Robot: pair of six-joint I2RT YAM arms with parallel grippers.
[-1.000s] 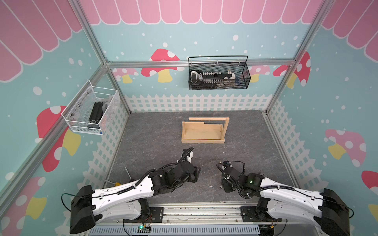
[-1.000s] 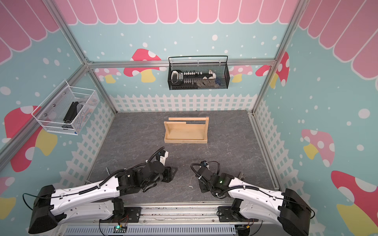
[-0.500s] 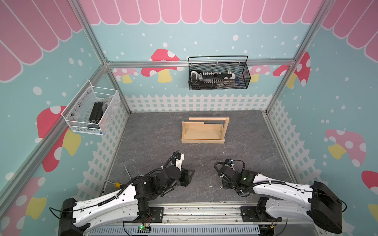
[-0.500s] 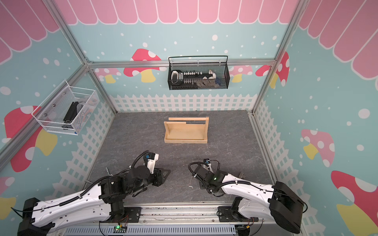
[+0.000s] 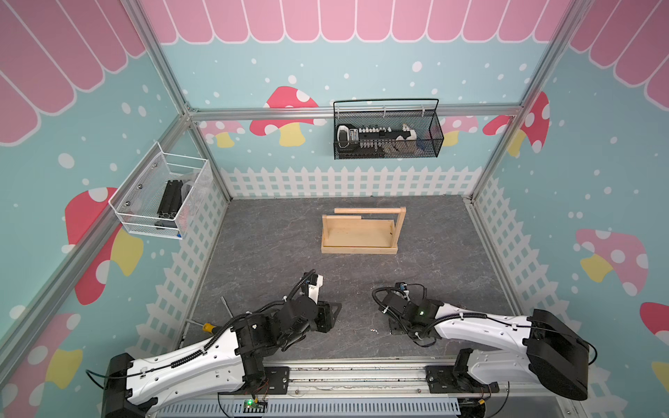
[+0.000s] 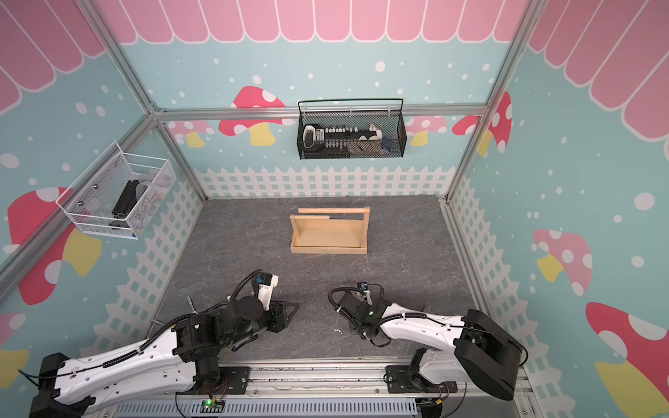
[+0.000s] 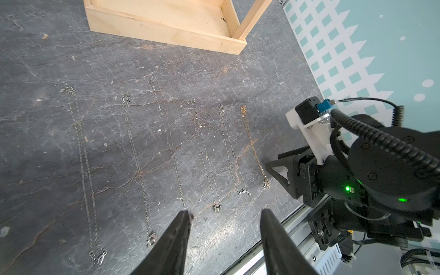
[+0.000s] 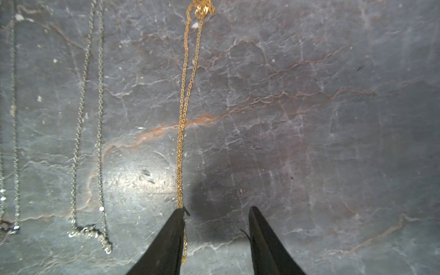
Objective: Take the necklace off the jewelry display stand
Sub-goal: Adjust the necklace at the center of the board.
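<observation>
The jewelry display stand (image 5: 358, 231) (image 6: 328, 231) of pale wood sits at the middle back of the floor, with nothing hanging from its dowel bar. Several necklaces lie stretched out in rows on the grey floor in the left wrist view, most of them silver (image 7: 171, 147) and one gold (image 7: 253, 147). My right gripper (image 8: 217, 212) (image 5: 395, 325) is open just above the floor. The gold necklace (image 8: 184, 107) runs under one of its fingers (image 8: 166, 245). My left gripper (image 7: 226, 214) (image 5: 331, 314) is open over bare floor near the pendant ends, holding nothing.
A black wire basket (image 5: 387, 134) hangs on the back wall and a white mesh basket (image 5: 163, 202) on the left wall. A screwdriver (image 5: 208, 327) lies at the front left edge. The metal rail (image 5: 344, 376) runs along the front.
My left arm has drawn back toward the front edge. My right gripper has shifted slightly over the gold necklace's near end and its jaws have narrowed a little.
</observation>
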